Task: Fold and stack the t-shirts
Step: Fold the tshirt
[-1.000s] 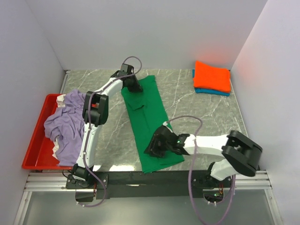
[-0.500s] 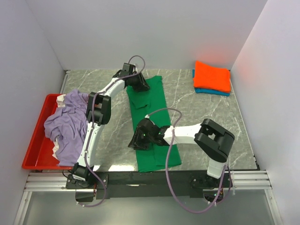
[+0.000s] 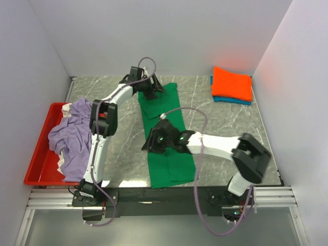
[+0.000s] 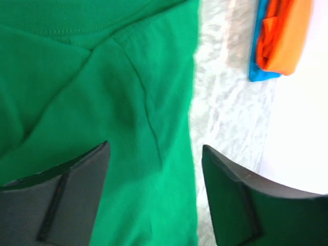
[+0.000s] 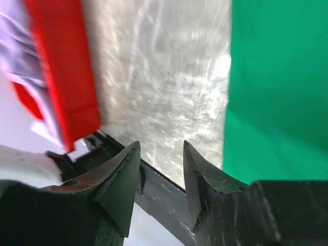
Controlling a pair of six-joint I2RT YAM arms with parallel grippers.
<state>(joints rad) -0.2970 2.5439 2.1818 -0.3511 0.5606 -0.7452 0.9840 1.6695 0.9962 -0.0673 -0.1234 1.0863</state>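
Observation:
The bright green t-shirt (image 3: 166, 138) lies as a long folded strip down the middle of the table. My left gripper (image 3: 156, 91) hovers open over its far end; in the left wrist view the fingers (image 4: 66, 200) straddle the green cloth (image 4: 102, 102) and its right edge without holding it. My right gripper (image 3: 147, 145) sits at the strip's left edge, open and empty (image 5: 161, 154), with the green cloth (image 5: 277, 92) beside it. The orange t-shirt (image 3: 231, 83) is folded on top of the blue one (image 3: 230, 100) at the back right. The lavender t-shirt (image 3: 74, 136) lies crumpled in the tray.
The red tray (image 3: 38, 154) stands at the left edge of the table, its wall (image 5: 61, 66) close to my right gripper in the right wrist view. White walls enclose the marble table on three sides. The black front rail (image 3: 169, 195) runs along the near edge.
My left gripper has opened wide over the green t-shirt's far end. My right arm has swept left and farther across the strip to its left edge, and the strip now lies narrower.

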